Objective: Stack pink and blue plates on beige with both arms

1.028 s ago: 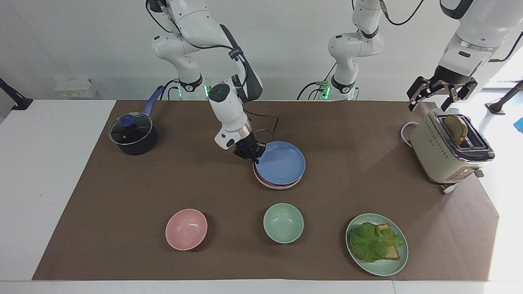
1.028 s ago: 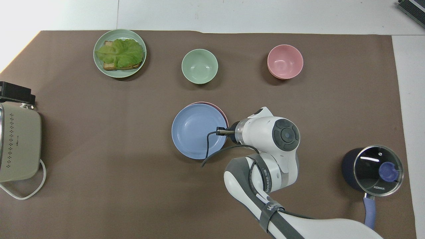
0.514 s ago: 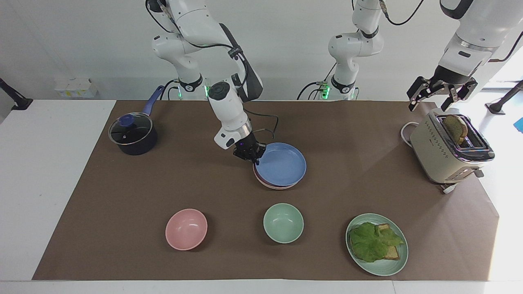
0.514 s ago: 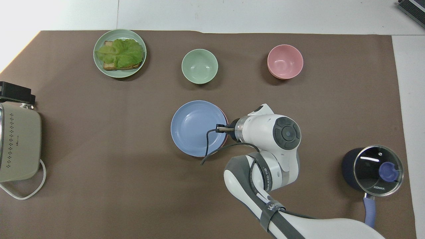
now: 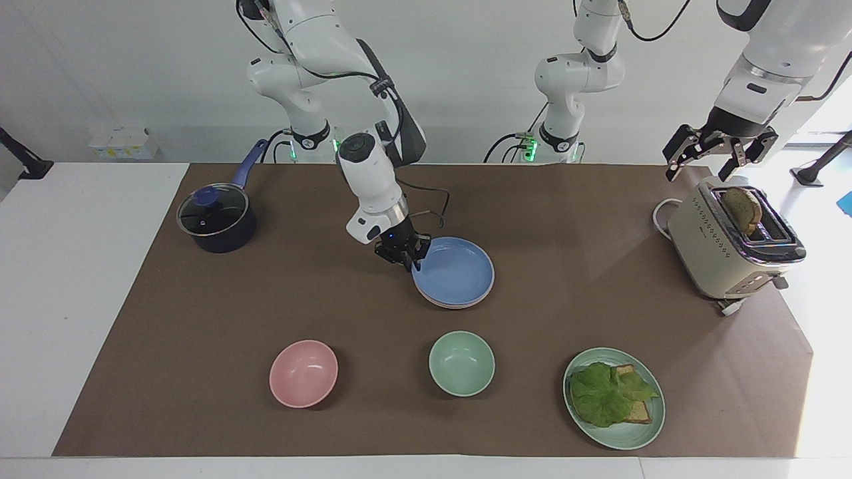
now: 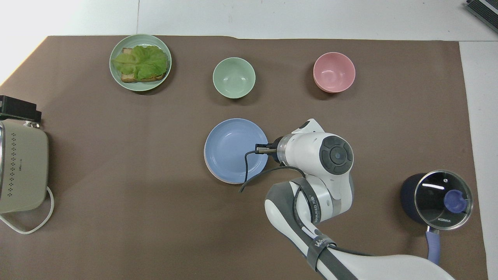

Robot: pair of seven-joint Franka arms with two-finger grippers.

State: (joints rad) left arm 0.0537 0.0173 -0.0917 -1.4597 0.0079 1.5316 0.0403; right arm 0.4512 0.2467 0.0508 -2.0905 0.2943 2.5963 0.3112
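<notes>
Blue plate (image 5: pixel 454 271) lies flat atop the stack at mid-table, under my right wrist's edge. Pink plate (image 5: pixel 459 305) shows only as a rim sliver beneath it; beige hidden.

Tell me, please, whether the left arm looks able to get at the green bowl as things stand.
Probably yes. The left gripper hangs open over the toaster holding nothing, and bare mat lies around the green bowl. The right gripper is at the blue plate, nearer the robots, so it should not block.
</notes>
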